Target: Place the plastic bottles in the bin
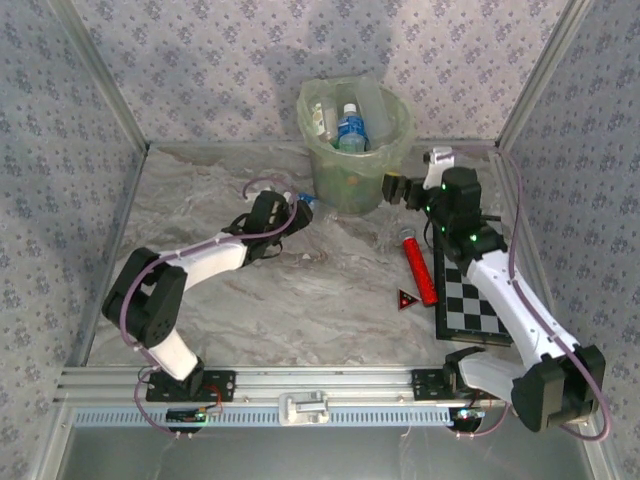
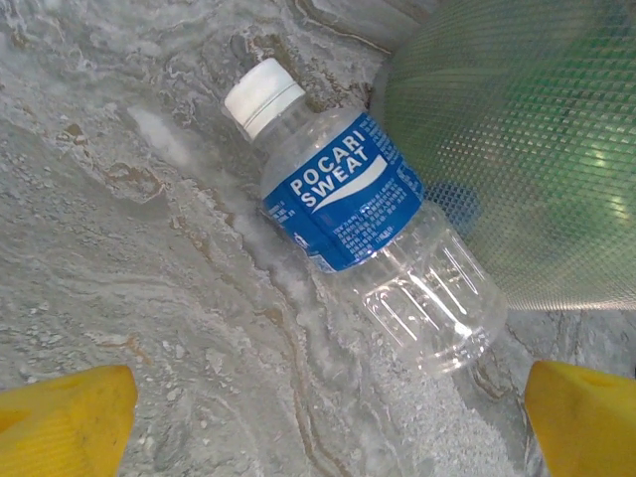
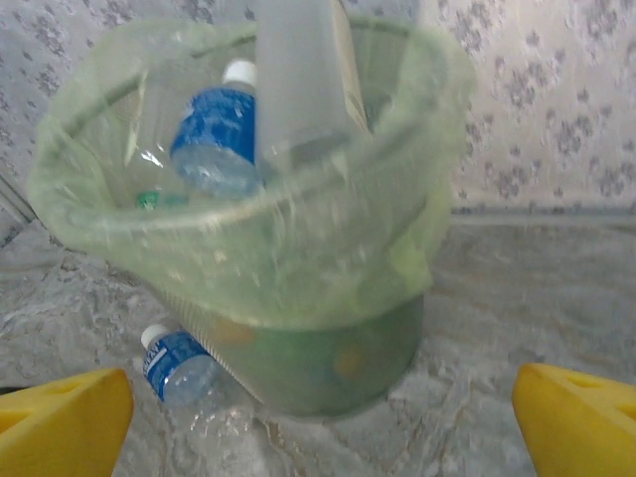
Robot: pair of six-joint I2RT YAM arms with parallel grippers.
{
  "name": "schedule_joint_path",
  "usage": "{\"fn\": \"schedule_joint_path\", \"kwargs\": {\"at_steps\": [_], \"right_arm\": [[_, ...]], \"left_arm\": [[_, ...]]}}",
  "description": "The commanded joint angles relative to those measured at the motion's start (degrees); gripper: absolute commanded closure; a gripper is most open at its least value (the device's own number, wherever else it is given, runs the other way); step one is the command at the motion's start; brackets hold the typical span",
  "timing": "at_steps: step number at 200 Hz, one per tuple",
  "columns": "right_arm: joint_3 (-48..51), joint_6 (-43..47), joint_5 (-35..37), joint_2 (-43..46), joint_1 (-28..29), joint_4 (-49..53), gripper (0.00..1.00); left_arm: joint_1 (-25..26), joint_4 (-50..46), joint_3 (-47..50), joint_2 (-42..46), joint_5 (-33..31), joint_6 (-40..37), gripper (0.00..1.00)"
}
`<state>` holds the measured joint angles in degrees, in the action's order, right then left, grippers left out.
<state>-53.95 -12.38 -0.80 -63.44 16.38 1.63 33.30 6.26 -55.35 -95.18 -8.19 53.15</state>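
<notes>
Left of the bin [image 1: 400, 140], the left gripper [image 1: 300, 205] is stretched low, jaws spread, over a lying bottle [image 2: 368, 229]. Right of the bin, the right gripper [image 1: 395, 188] is held released; binned bottles [image 3: 214, 139] are shown by its wrist view.

The bin [image 1: 340, 185] stands at the far middle of the table [image 1: 300, 300], with several bottles [image 1: 350, 130] inside it. One more bottle [image 2: 363, 214] lies on the table just beside the bin's left foot, with the left gripper [image 1: 293, 212] just before it and the right gripper [image 1: 397, 190] just right of the bin. Nearer on the right, a tube [image 1: 420, 266] lies just left of a flat board [image 1: 465, 300], with a small triangle [image 1: 406, 299] at the tube's near end.
</notes>
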Motion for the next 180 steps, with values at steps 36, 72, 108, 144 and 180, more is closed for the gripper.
{"fn": "schedule_joint_path", "kwargs": {"at_steps": [36, 72, 108, 144, 180], "right_arm": [[13.55, -7.95, 4.55, 7.08, 0.32, -9.44, 0.00], [18.12, -9.66, 6.17, 8.54, 0.28, -9.54, 0.00], [19.59, -10.11, 6.27, 8.64, 0.19, -10.22, 0.00], [19.64, -9.94, 6.63, 7.96, -0.02, -10.75, 0.00], [19.15, -9.77, 6.55, 7.00, -0.12, -9.81, 0.00]], "left_arm": [[0.04, -2.09, -8.64, -6.85, -2.85, 7.23, 0.00], [0.04, -3.25, -12.15, -11.74, -5.70, 16.06, 0.00], [0.17, -5.23, -17.12, -17.04, -6.85, 22.58, 0.00], [0.16, -9.42, -22.03, -20.76, -9.17, 25.37, 0.00], [0.09, -11.27, -23.66, -22.52, -10.09, 25.58, 0.00]]}}
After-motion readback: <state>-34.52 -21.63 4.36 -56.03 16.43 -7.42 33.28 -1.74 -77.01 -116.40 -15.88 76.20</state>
